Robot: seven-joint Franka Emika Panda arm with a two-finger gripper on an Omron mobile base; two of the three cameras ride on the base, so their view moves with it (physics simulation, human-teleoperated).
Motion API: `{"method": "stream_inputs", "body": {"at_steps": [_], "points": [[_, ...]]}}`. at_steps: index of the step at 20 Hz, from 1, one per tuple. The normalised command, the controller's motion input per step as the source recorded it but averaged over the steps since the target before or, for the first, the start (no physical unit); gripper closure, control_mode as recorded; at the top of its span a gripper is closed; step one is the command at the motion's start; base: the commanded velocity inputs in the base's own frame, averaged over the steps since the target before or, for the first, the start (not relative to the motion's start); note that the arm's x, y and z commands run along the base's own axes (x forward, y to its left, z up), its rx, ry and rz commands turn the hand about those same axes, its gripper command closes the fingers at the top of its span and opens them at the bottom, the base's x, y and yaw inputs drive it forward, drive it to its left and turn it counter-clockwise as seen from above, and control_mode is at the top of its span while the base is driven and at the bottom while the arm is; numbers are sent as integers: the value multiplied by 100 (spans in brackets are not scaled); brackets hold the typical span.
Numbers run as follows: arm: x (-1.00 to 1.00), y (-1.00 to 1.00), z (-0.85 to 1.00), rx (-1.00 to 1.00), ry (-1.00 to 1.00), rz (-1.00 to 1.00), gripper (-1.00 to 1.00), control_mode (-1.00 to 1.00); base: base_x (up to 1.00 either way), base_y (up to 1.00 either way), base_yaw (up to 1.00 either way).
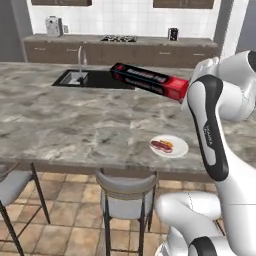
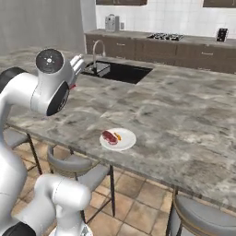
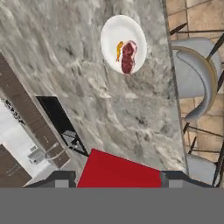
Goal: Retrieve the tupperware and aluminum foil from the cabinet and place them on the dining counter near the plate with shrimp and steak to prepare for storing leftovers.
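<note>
Black with a red end, the aluminum foil [image 1: 149, 80] box hangs level above the dining counter [image 1: 75, 125], clamped in the gripper [image 3: 118, 177], whose fingers flank that red end in the hand view; its long axis points toward the sink [image 1: 87, 78]; the plate with shrimp and steak [image 1: 169, 146] lies below, near the counter's front edge, so the coming move looks like a descent beside it; white lettering on the box is unreadable.

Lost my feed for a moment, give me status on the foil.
Gripper shut on aluminum foil, box held in the air above dining counter. Plate with shrimp and steak near counter's front edge, foil not yet set down. Nothing in the way.
</note>
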Motion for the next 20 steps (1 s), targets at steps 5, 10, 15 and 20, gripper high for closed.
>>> {"method": "stream_inputs", "body": {"at_steps": [5,10,15,20], "points": [[0,0,0,0,0,0,100,100,81,78,-66],[24,10,-22,-5,0,-35,100,-100,22,27,-26],[36,0,-54,-9,22,-36,100,-100,0,0,0],[29,11,-81,-12,33,-15,100,-100,0,0,0]]}}
